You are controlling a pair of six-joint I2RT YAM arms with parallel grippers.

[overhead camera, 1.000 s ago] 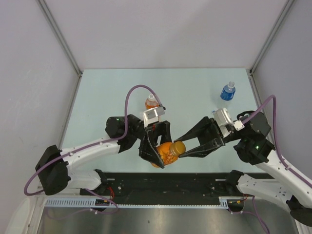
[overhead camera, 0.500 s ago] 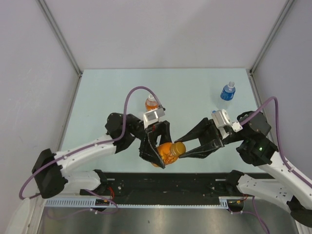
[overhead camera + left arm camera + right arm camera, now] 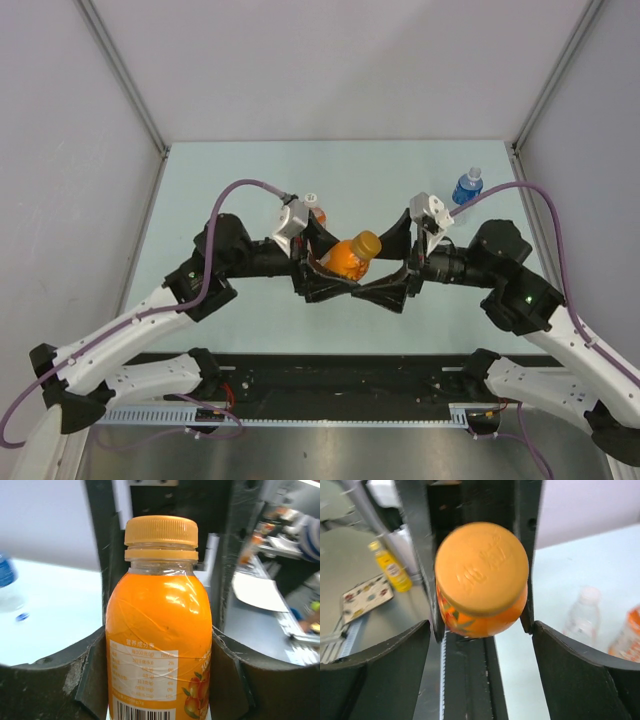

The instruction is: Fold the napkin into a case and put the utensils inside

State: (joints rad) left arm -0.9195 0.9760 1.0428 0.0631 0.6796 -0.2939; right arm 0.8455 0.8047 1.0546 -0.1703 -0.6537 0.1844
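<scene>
No napkin or utensils are in view. An orange juice bottle point(image 3: 350, 255) with an orange cap point(image 3: 481, 570) hangs above the table's middle, cap pointing right and away. My left gripper point(image 3: 335, 268) is shut on its body, and the fingers point(image 3: 95, 670) press both sides of the label point(image 3: 150, 670). My right gripper point(image 3: 378, 268) faces the cap and stands open. In the right wrist view its fingers point(image 3: 570, 670) sit wide on either side, short of the bottle and touching nothing.
A water bottle with a blue label point(image 3: 467, 187) stands at the back right of the pale green table point(image 3: 220, 190). A second orange-labelled bottle point(image 3: 313, 208) stands just behind my left wrist. The black front rail point(image 3: 340, 375) lies below both arms.
Both arms have carried the bottle away from the near edge towards the table's middle. The right gripper has opened and let go of the cap.
</scene>
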